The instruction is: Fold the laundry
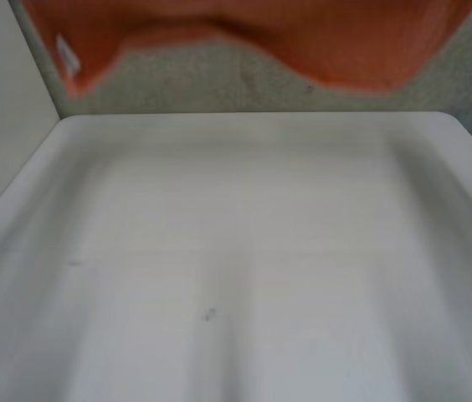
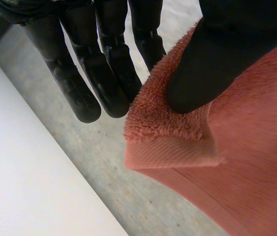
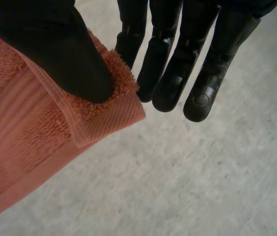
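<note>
White table (image 1: 244, 251) is lying nearest in the head view, and beyond its far edge the orange terry towel (image 1: 320, 42) is hanging in the air in front of a grey speckled wall (image 1: 219, 84) (a small white label (image 1: 67, 57) is showing near its edge). The left hand (image 2: 217, 64) is pinching 1 corner of the towel, its thumb pressing the cloth against nearly straight fingers (image 2: 79, 93), and the right hand (image 3: 55, 49) is pinching another corner the same way, thumb on the cloth.

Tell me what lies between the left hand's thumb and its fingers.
A corner of the orange towel, pinched there by the left hand; the left wrist view shows it.
</note>
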